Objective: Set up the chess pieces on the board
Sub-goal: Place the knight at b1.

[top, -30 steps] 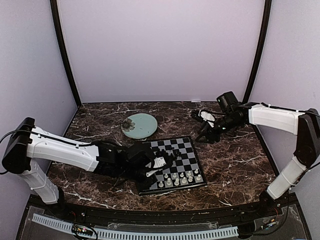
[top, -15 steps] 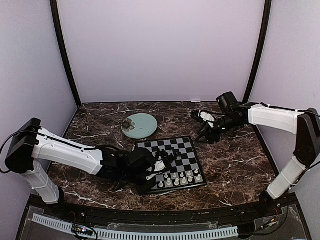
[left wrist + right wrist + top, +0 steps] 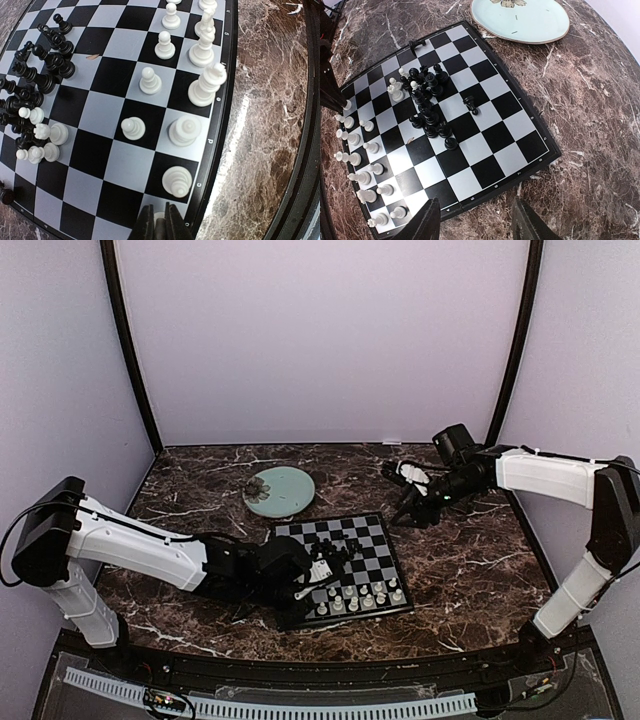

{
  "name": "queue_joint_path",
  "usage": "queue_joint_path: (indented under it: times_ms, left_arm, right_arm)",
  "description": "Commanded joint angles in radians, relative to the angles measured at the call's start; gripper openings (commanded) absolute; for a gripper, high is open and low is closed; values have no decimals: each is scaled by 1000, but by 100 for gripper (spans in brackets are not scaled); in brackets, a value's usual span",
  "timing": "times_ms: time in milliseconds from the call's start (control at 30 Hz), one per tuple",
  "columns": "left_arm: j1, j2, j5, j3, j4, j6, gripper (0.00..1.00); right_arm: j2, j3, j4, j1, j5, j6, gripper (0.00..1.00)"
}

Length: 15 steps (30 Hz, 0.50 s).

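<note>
The left arm has come down a little since a second ago, and its pincer [image 3: 318, 570] now sits over the board's 8 o'clock corner; the right arm has hardly shifted.

The round pale green plate [image 3: 292, 483], smooth and glossy with a thin rim, lies on the tabletop [image 3: 470, 570] at 11 o'clock from the board and has a flower design near its 9 o'clock edge.

The board [image 3: 375, 540] is a flat square of black and white checks inside a thin dark rim, on dark brown marble veined with white. White pieces [image 3: 360, 595] stand upright in 2 rows along its 6 o'clock edge. Black pieces [image 3: 427, 100] crowd in a jumbled heap near the middle, with some white ones mixed in.

The left pincer's fingers are pinched on a cream-white piece [image 3: 159, 219] just above a corner square. The right pincer [image 3: 412, 508] hovers over the tabletop at 2 o'clock from the board, its fingers spread wide with nothing between them.
</note>
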Motion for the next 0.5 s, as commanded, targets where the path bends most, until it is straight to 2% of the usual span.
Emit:
queue_joint_path:
  times_ms: [0, 333, 467]
  left_arm:
    - [-4, -2, -11, -15, 2, -8, 11]
    - [-4, -40, -30, -5, -37, -12, 24]
    - [-4, -122, -42, 8, -114, -12, 30]
  right_arm:
    - [14, -1, 9, 3, -16, -10, 51]
    - [11, 0, 4, 3, -19, -10, 51]
    - [7, -2, 3, 3, -20, -10, 51]
